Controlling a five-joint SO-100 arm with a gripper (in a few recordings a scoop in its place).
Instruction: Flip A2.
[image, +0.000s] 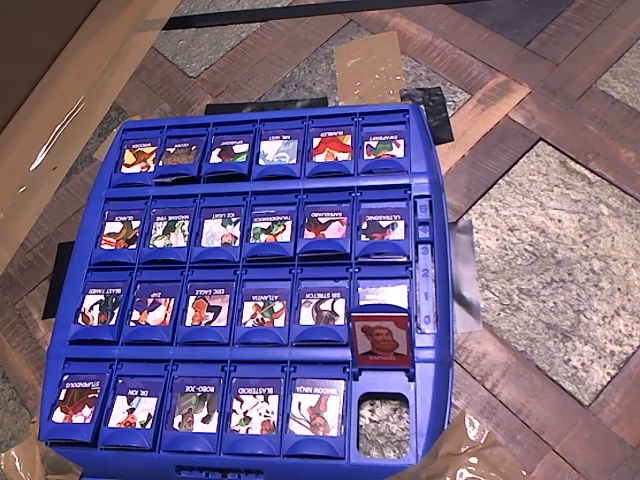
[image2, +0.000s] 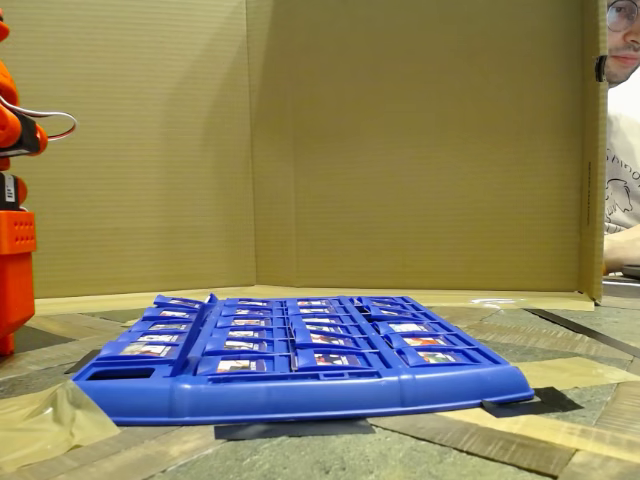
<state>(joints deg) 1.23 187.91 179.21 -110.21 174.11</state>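
A2 (image: 197, 405) is the tile labelled "ROBO-JOE", third from the left in the bottom row of the blue game board (image: 435, 250) in the overhead view. It lies with its white character card facing up. In the fixed view the same board (image2: 300, 395) lies flat on the floor, too low an angle to single out A2. Part of the orange arm (image2: 14, 240) stands at that view's left edge, well away from the board, and its fingers are out of frame.
One tile (image: 381, 337) shows a red portrait face at the board's right, above an empty slot (image: 383, 425). "DR. ION" (image: 135, 405) and "BLASTEROID" (image: 256, 405) flank A2. A cardboard wall (image2: 300, 140) stands behind; a person (image2: 622, 150) sits at the right edge.
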